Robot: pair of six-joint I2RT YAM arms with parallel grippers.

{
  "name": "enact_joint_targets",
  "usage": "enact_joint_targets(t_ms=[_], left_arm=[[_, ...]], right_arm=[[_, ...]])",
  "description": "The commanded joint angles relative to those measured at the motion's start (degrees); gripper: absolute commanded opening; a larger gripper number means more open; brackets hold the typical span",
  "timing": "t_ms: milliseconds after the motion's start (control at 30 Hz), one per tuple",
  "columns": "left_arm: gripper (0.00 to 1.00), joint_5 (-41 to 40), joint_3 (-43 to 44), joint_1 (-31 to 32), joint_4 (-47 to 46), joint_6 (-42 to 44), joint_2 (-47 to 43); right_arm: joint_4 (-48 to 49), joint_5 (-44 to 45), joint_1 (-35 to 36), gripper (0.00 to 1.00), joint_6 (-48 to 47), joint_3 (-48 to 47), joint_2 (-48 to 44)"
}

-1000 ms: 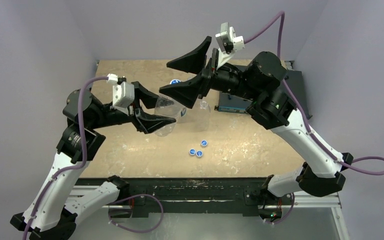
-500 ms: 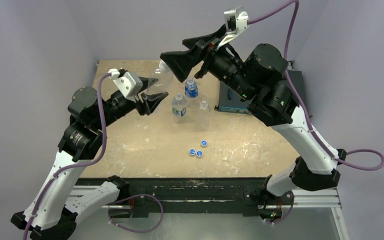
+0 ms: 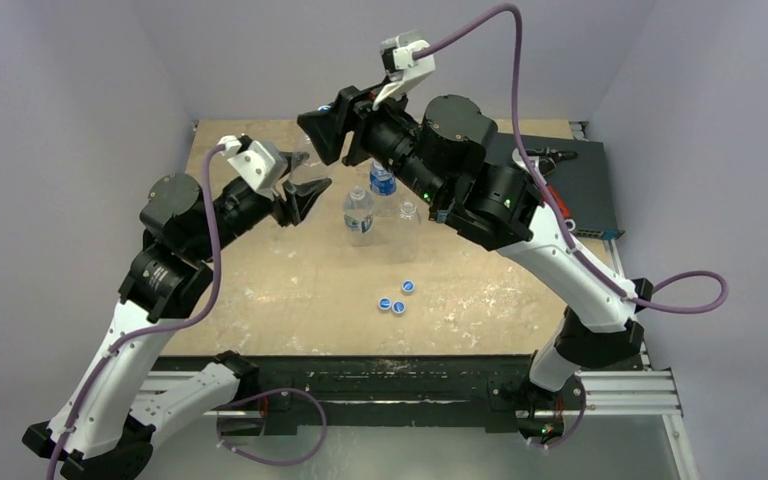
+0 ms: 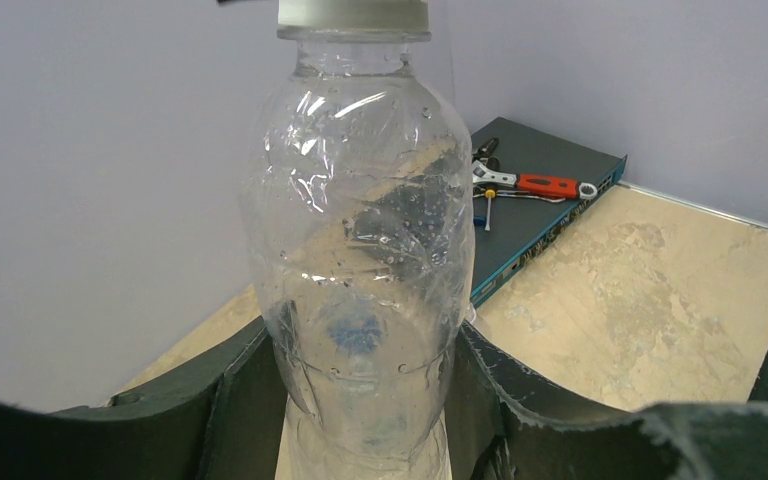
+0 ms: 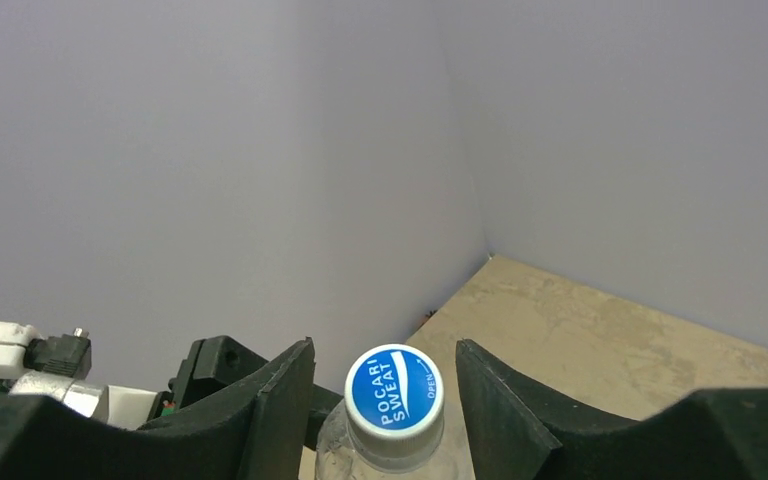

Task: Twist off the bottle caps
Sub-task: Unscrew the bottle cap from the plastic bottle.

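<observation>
Left end effector [image 3: 298,197] clamped on the crinkled bottle [image 4: 355,260], held aloft toward the desk's [image 3: 500,290] eleven o'clock. Right end effector [image 5: 383,385] stands apart, straddling the blue cap [image 5: 394,389] untouched. Recommend: centre, close squarely, then twist.

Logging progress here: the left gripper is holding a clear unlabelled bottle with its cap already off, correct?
Not quite: the cap is on. The left wrist view shows it atop the clear unlabelled bottle held by the left gripper.
</observation>
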State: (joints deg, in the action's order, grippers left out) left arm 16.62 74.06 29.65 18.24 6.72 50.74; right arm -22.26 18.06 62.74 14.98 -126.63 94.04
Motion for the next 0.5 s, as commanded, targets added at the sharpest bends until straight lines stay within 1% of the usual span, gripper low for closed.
enact_joint_targets(t_ms=[0,100,233,300,400,467], left_arm=[[0.00,-1.2,-0.8,0.0,-1.6,0.8,-0.7],[0.00,-1.1,-0.8,0.0,-1.6,0.7,-0.8],[0.00,-1.0,-0.9,0.1,-1.5,0.6,-1.0],[0.00,-0.9,-0.8,0.1,-1.5,0.5,-0.9],[0.00,0.1,-0.4,0.1,-1.5,-0.1,-0.8],[0.00,2.1,0.1,0.1,-1.6,-1.0,-0.8]], right_arm=[[3.6,1.3,0.3,0.53,0.6,-1.6,-1.6],[3.6,0.6,0.3,0.42,1.0,-1.7,-1.2],[3.4,-0.5,0.3,0.21,1.5,-0.9,-1.1],[3.3,-1.7,0.3,0.13,1.9,-0.6,-1.2],[2.7,-2.0,0.1,0.05,1.9,-0.4,-1.6],[2.4,-4.0,-0.4,0.03,1.2,-0.3,-2.0]])
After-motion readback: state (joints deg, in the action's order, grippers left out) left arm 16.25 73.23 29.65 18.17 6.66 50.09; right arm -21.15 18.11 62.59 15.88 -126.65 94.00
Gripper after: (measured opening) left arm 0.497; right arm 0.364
